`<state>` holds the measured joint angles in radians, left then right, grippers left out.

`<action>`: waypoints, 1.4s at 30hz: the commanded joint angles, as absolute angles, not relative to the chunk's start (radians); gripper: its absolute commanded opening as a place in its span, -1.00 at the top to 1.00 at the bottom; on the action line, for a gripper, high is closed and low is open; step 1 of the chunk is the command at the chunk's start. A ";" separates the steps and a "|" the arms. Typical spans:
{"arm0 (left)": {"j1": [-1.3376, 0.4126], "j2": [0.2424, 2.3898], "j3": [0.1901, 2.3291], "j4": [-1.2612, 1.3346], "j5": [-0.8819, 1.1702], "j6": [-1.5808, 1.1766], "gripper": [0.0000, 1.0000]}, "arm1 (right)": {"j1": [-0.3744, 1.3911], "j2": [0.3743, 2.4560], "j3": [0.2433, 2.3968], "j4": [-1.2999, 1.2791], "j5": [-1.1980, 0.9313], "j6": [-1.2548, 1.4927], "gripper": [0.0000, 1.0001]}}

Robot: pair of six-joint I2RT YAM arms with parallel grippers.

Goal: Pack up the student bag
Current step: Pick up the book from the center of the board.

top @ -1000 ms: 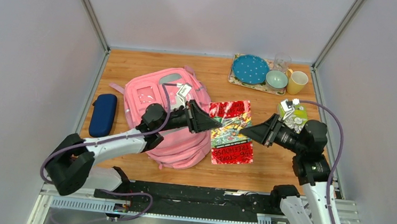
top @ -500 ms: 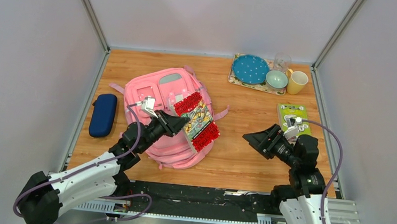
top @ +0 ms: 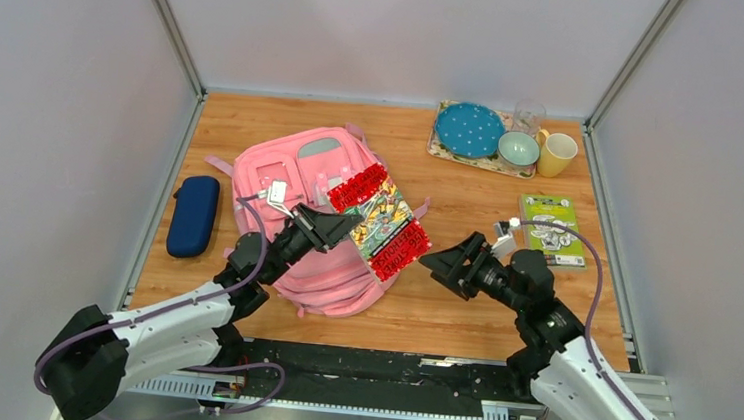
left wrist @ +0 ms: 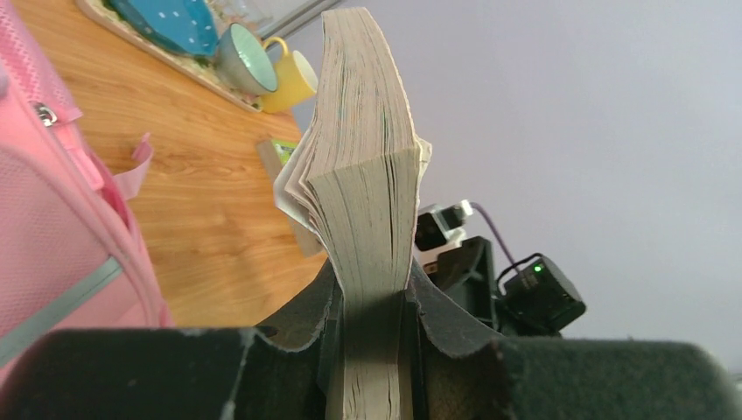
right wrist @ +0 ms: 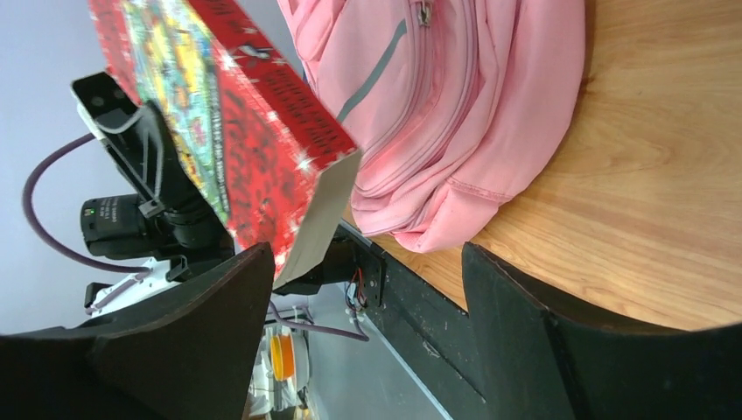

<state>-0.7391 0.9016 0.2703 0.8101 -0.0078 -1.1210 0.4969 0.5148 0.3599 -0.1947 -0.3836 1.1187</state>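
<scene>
Lying front-up: plump pink student bag (top: 275, 177).

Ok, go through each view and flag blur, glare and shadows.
Top view: evenly lit, sharp, faint shadow by the bag. Left wrist: book edge crisp, yellow mug behind soft. Right wrist: right tool dark and blurred, glitter glints on the book cover.

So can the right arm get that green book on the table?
Probably yes. The right gripper is open and empty, and the green book lies flat on the table beside that arm with nothing on top. The gripper points away from it, so it must turn first.
</scene>
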 commanded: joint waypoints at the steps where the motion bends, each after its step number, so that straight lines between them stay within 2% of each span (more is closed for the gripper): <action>1: -0.741 0.908 0.270 1.028 0.015 -1.190 1.00 | 0.606 0.642 0.365 0.076 -0.267 1.175 -0.64; 6: -0.741 0.939 0.259 1.080 0.032 -1.236 1.00 | 0.695 0.755 0.411 0.208 -0.233 1.161 -0.65; 13: -0.742 0.977 0.233 1.160 0.037 -1.295 1.00 | 0.721 0.877 0.403 0.403 -0.203 1.209 -0.64; 16: -0.744 0.989 0.224 1.183 0.037 -1.315 1.00 | 0.721 0.919 0.402 0.504 -0.221 1.242 -0.54; 17: -0.744 0.988 0.221 1.184 0.035 -1.316 1.00 | 0.724 0.926 0.397 0.527 -0.227 1.256 -0.19; 19: -0.744 0.985 0.210 1.183 0.028 -1.309 1.00 | 0.733 0.927 0.388 0.570 -0.226 1.284 0.19; 20: -0.742 0.983 0.206 1.177 0.025 -1.298 1.00 | 0.738 0.920 0.381 0.575 -0.219 1.292 0.51; 23: -0.744 0.970 0.195 1.122 0.017 -1.260 1.00 | 0.755 0.864 0.370 0.543 -0.186 1.304 0.90; 24: -0.744 0.966 0.201 1.097 0.017 -1.243 0.94 | 0.759 0.841 0.371 0.516 -0.173 1.302 1.00; 25: -0.742 0.950 0.209 1.062 0.026 -1.198 0.76 | 0.761 0.795 0.371 0.449 -0.160 1.293 1.00; 26: -0.744 0.940 0.224 0.945 0.037 -1.171 0.51 | 0.761 0.761 0.376 0.405 -0.123 1.281 1.00; 27: -0.744 0.930 0.268 0.875 0.052 -1.129 0.05 | 0.761 0.730 0.383 0.356 -0.100 1.269 1.00; 28: -0.744 0.908 0.299 0.795 0.087 -1.029 -0.16 | 0.761 0.698 0.390 0.236 -0.071 1.244 1.00; 30: -0.742 0.896 0.409 0.515 0.127 -0.903 -0.39 | 0.761 0.588 0.403 0.111 0.035 1.226 1.00; 34: -0.744 0.917 0.555 0.021 0.170 -0.529 -0.47 | 0.761 0.411 0.437 -0.209 0.182 1.193 1.00; 39: -0.791 0.963 0.603 -0.244 0.189 -0.307 -0.47 | 0.759 0.247 0.431 -0.365 0.302 1.203 1.00; 42: -0.897 0.951 0.595 -0.328 0.074 -0.192 -0.47 | 0.759 0.201 0.448 -0.445 0.324 1.209 1.00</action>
